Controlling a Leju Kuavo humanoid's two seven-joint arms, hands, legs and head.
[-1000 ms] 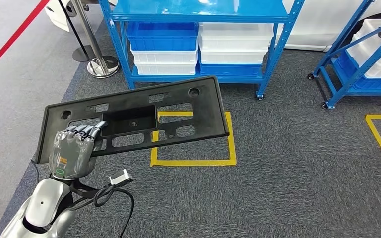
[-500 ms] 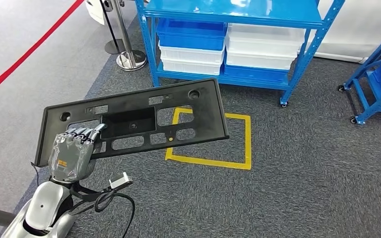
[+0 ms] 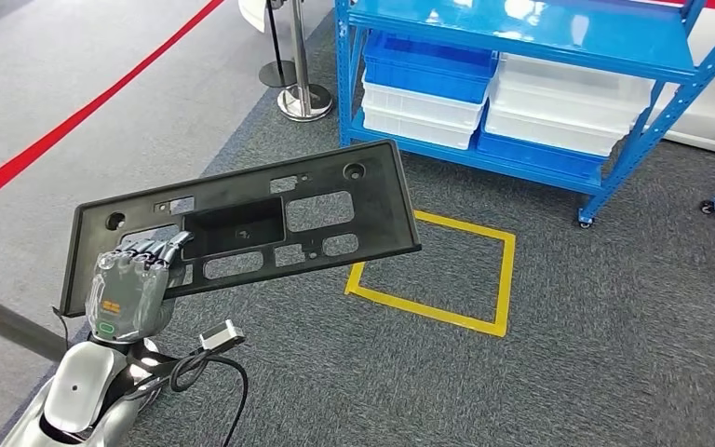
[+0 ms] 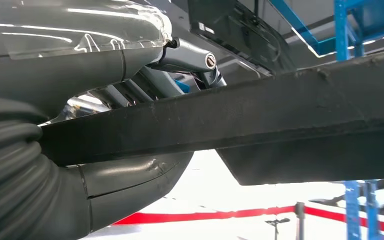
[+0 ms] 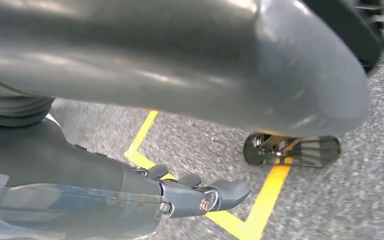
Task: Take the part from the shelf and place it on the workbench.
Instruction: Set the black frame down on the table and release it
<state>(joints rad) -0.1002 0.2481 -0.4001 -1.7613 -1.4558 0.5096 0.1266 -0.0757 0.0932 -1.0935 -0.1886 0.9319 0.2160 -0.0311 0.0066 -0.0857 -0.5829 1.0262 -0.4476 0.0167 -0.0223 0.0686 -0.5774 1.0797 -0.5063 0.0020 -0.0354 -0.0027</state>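
**Black part carried in the left hand**

Blue shelf (image 3: 521, 56) with blue and white bins (image 3: 484, 93) stands ahead, a stanchion (image 3: 303, 93) and red barrier belt (image 3: 84, 112) to its left. The left hand (image 3: 130, 289) grips the black part (image 3: 242, 223) by its near edge, held flat over the floor. The right hand (image 5: 130, 195) hangs with fingers apart, holding nothing. Since a second ago the whole view has swung; shelf and yellow floor square (image 3: 433, 275) sit further right. Grey carpet (image 3: 568, 372) underfoot.

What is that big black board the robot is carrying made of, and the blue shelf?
The black panel looks like molded plastic: matte, thin, with cut-out slots and round holes. The left hand holds it. The blue shelf looks like painted metal: glossy, with light reflecting off its top.
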